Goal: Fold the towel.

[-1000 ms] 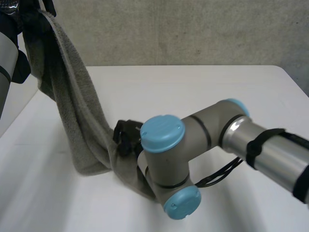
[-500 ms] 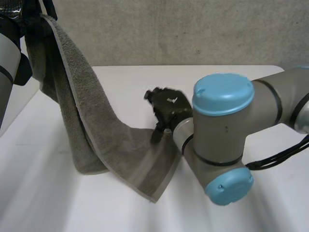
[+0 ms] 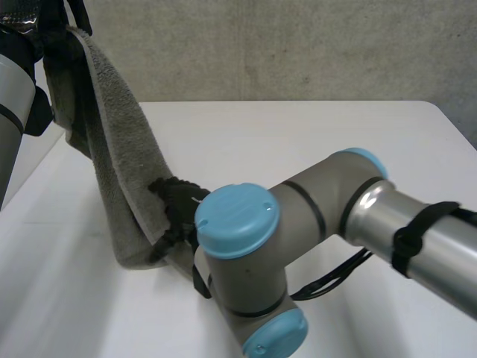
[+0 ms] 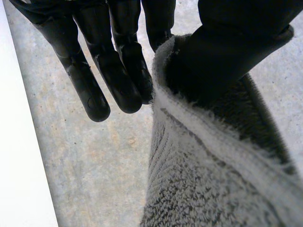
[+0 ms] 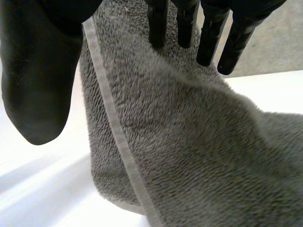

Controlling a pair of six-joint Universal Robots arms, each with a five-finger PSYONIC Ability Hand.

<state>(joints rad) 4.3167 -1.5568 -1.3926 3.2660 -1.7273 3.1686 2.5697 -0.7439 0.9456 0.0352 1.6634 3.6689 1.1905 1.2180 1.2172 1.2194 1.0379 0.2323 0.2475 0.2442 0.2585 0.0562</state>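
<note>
Left hand (image 4: 118, 71) pinches the towel (image 3: 119, 149) by its top, thumb against fingers, upper left, so it hangs to the table (image 3: 313, 134). Right hand (image 3: 177, 205), lower centre-left, is spread open with straight fingers on the hanging part, likely lining up a grab.

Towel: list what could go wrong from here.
1. The towel hangs from the raised left hand, pinched only at its top edge by the thumb. Its weight might pull it free.
2. Its lower end hangs in loose folds by the right hand, so a fold made now would likely trap creases.
</note>
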